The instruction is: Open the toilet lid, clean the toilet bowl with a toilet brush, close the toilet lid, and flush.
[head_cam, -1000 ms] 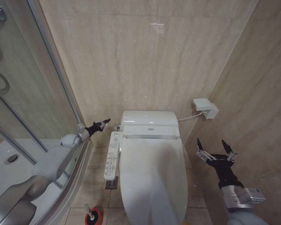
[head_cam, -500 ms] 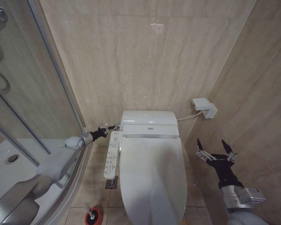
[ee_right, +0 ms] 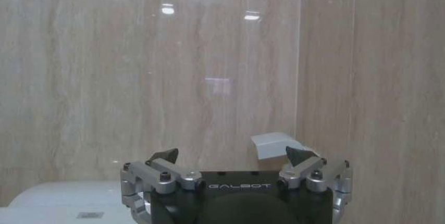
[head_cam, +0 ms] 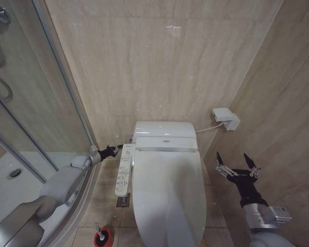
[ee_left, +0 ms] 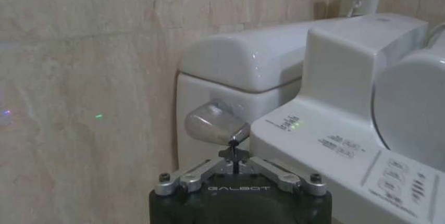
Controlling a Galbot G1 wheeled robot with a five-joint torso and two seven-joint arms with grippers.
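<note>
The toilet lid lies closed over the toilet bowl at lower centre. Right tool hangs released at lower right. Left tool, clenched, touches the chrome flush lever. The toilet brush stands at the bottom edge.

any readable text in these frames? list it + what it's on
"GALBOT": on the left pincer body, left wrist view.
"GALBOT": on the right pincer body, right wrist view.
Button labels on the control panel beside the toilet lid: too small to read.
Small badge on the tank: unreadable.
</note>
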